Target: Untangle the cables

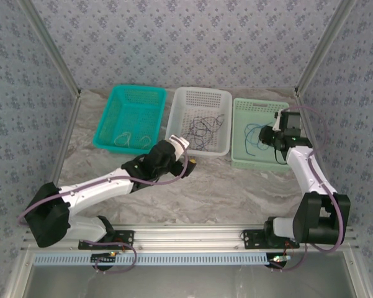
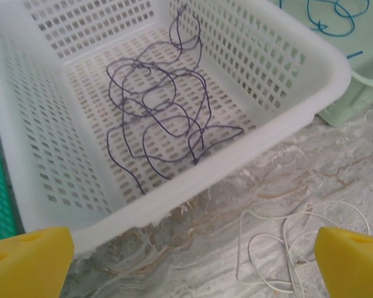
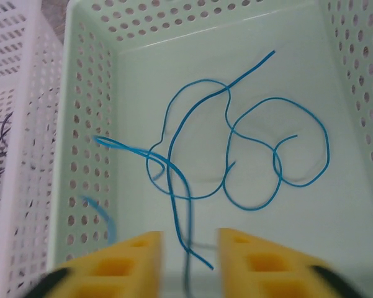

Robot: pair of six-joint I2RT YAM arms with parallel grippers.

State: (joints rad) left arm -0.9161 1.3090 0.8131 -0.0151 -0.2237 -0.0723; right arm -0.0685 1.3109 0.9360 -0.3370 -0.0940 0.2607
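Blue cables [image 3: 251, 208] lie looped on the floor of the pale green basket [image 3: 87, 74]. My right gripper [image 3: 190, 261] hangs over that basket's middle, jaws parted, and one blurred blue strand [image 3: 182, 242] runs loose through the gap. From above, the right gripper [image 1: 267, 138] is over the green basket [image 1: 260, 102]. Dark cables [image 2: 161, 112] are tangled in the white basket [image 2: 310, 99]. My left gripper [image 2: 189, 267] is wide open over the table just in front of it. A pale cable [image 2: 285, 242] lies on the table near its right finger [image 2: 350, 261].
Three baskets stand side by side at the back: a teal basket [image 1: 121, 99] holding pale cables [image 1: 130, 139], the white basket [image 1: 198, 92] and the green one. Frame posts rise at both back corners. Marbled table surface [image 1: 236, 186] runs between the baskets and the arm bases.
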